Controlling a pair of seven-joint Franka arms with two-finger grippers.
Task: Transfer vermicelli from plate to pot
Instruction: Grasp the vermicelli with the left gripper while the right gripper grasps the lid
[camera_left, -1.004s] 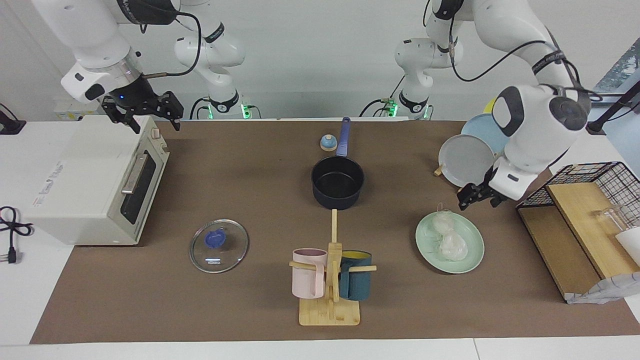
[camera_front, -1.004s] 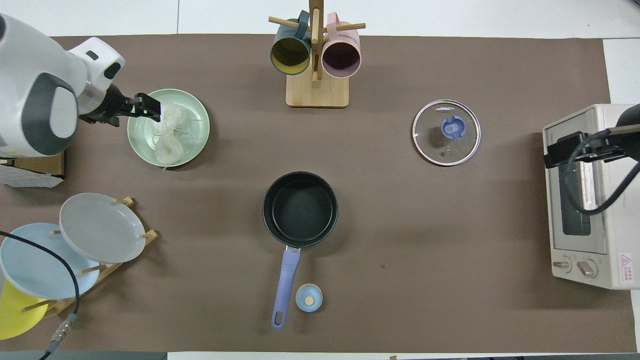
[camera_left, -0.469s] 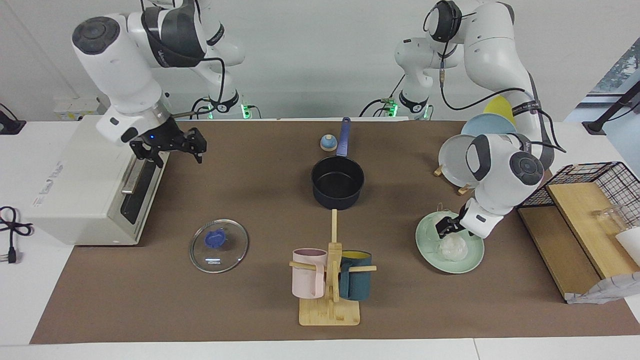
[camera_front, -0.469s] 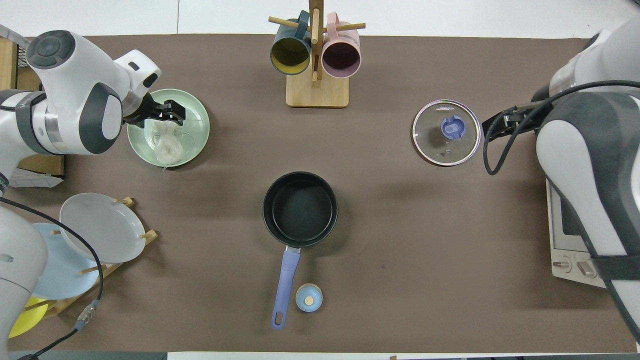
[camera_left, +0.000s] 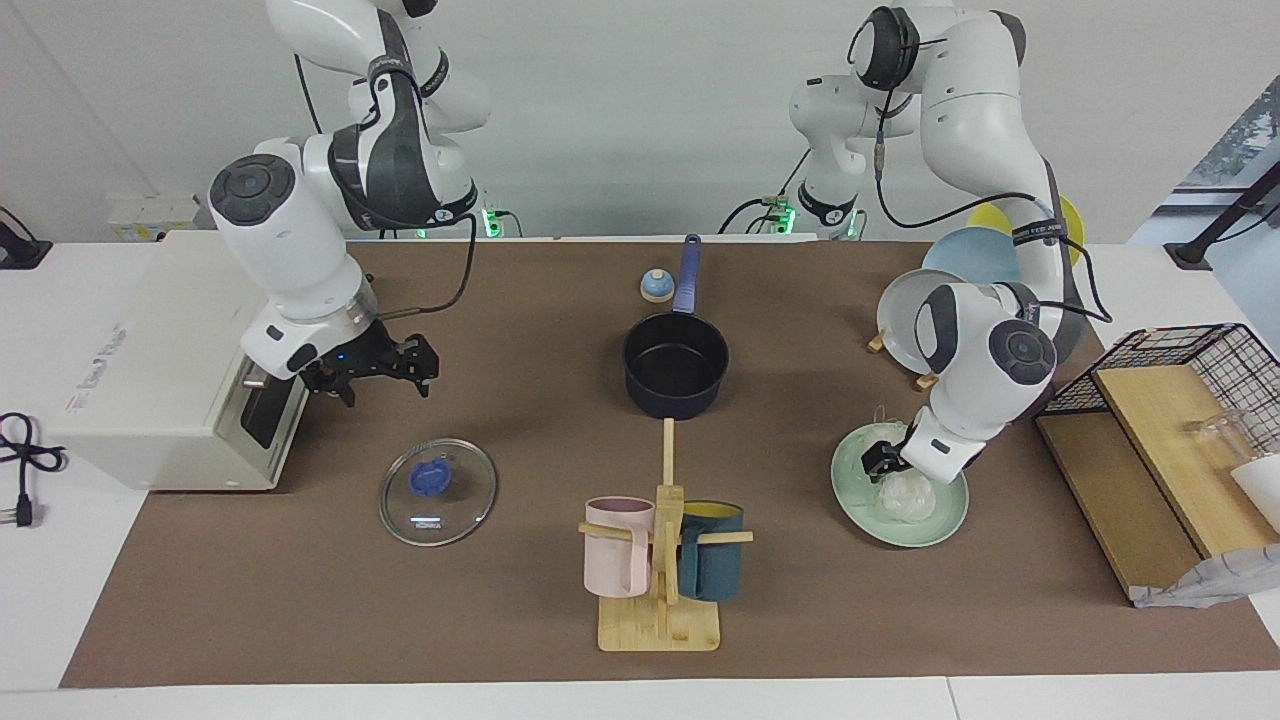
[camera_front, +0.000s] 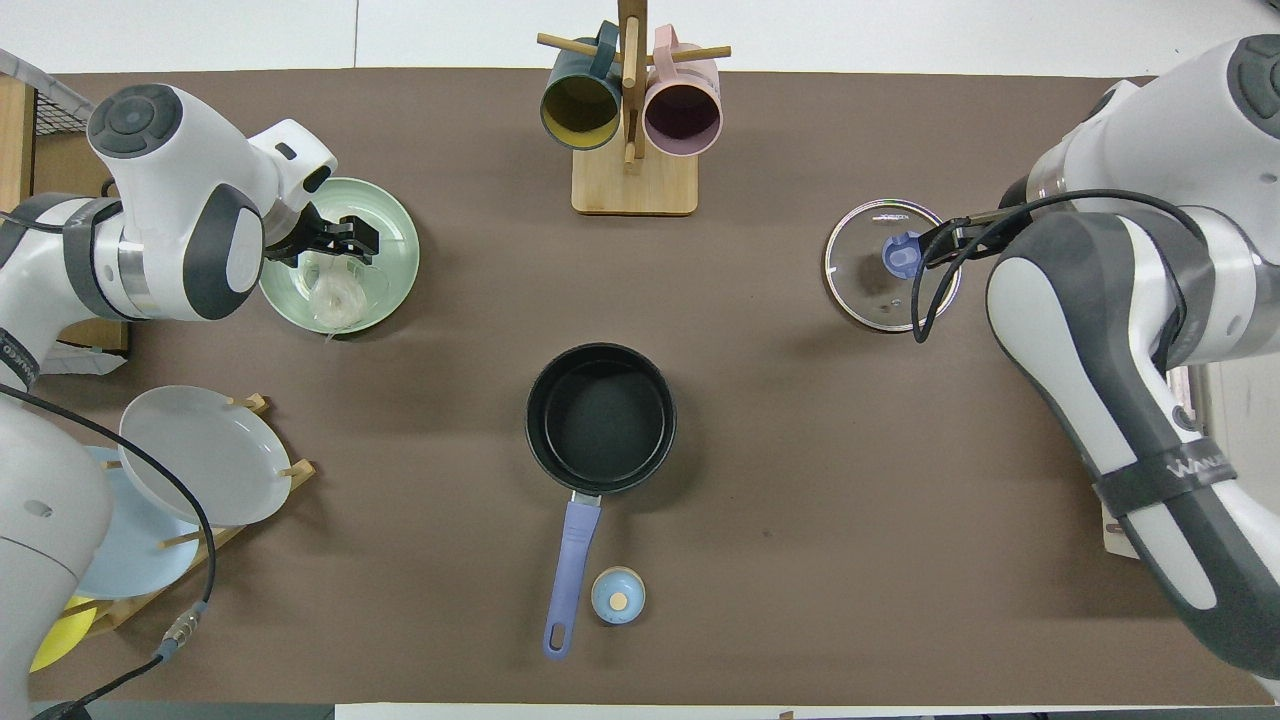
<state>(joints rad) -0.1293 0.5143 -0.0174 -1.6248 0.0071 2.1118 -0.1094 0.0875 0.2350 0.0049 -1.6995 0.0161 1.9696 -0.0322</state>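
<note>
We count one pot, one mint plate holding two joined vermicelli bundles, and two mugs. The left end effector hangs spread over the vermicelli; the right end effector is spread above the counter.

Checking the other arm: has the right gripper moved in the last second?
Yes. The right gripper came down off the toaster oven toward the glass lid.

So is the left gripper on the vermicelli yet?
Cannot tell. In the facing view the left gripper is low over the plate, overlapping the vermicelli; neither view shows contact or a gap.
</note>
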